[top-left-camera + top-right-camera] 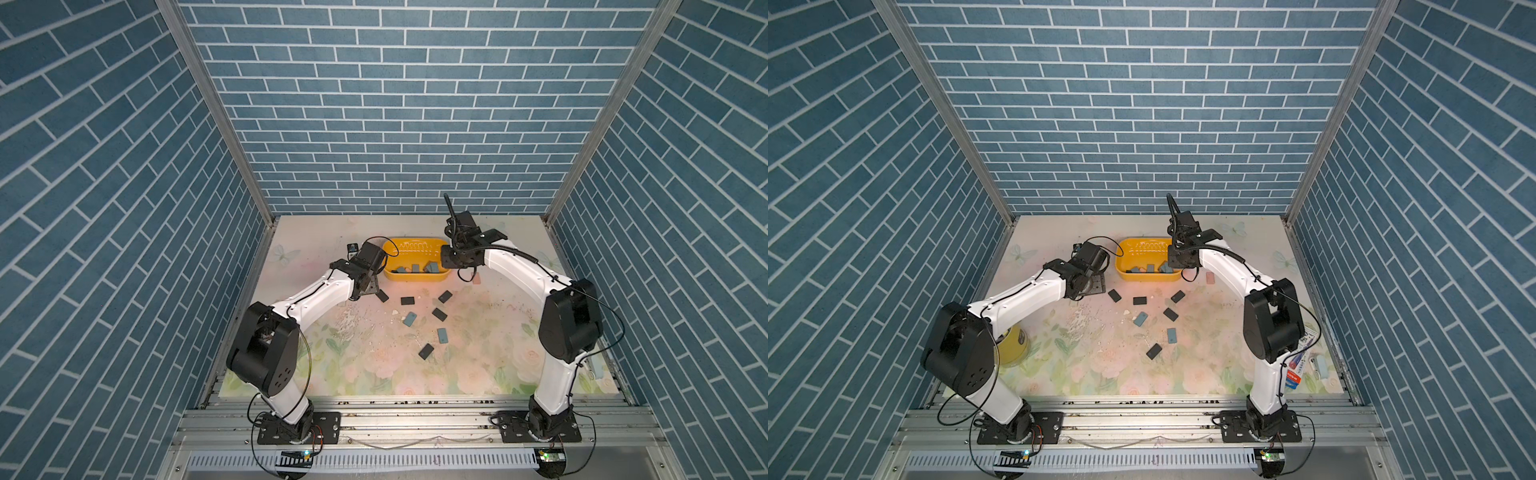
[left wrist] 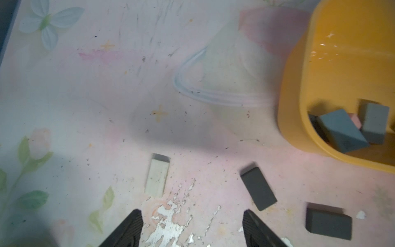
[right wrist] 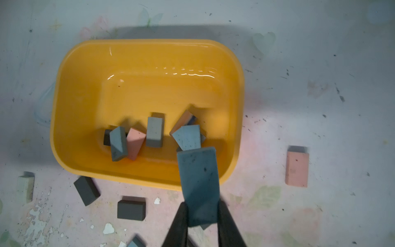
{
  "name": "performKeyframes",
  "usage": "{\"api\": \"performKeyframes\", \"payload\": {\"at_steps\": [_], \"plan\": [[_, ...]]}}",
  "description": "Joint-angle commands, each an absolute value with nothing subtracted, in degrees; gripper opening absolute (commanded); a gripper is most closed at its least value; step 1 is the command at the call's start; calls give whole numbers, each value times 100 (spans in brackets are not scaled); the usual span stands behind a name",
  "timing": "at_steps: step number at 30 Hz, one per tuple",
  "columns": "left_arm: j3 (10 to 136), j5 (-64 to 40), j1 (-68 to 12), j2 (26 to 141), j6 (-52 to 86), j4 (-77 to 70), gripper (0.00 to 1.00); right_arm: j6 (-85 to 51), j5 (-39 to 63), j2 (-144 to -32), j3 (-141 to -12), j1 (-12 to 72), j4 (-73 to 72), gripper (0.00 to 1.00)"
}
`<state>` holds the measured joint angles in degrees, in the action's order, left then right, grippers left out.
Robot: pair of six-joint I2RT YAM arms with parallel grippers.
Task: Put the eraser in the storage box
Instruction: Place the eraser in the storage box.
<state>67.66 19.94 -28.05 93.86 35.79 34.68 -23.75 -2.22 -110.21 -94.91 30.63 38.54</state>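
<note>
Pinching the blue eraser (image 3: 198,181) tight in the right gripper (image 3: 202,206), long side aimed at 12 o'clock, over what seems the 5 o'clock edge of the yellow box (image 3: 85,89), with the left gripper (image 2: 191,213) spread wide, empty, at 8 o'clock.

The left arm (image 1: 316,293) and the right arm (image 1: 517,266) are built alike, with glossy white rounded links joined by bulky black housings (image 1: 264,353), each on a flat black base plate (image 1: 328,424) fixed with screws. Thin black cables (image 1: 380,238) loop along them, and a ribbed black conduit (image 1: 498,248) runs over the right arm's far link. In the left wrist view the fingers (image 2: 128,231) are black and finely ribbed.
</note>
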Motion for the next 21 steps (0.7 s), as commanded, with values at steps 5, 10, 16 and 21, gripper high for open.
{"api": "performKeyframes", "payload": {"at_steps": [5, 10, 16, 21], "plan": [[6387, 2257, -2400, 9241, 3554, 3464, 79, -2175, 92, -11938, -10603, 3041, 4574, 4], [6422, 2258, -2306, 9504, 3359, 3519, 79, -2147, 123, -12435, -11179, 3028, 4816, 4], [6366, 1936, -2047, 9832, 3197, 3374, 79, -2094, 176, -12953, -11678, 3015, 5078, 4], [6366, 1606, -1951, 9997, 3071, 3267, 78, -2092, 178, -13158, -11818, 3006, 5116, 4]]}}
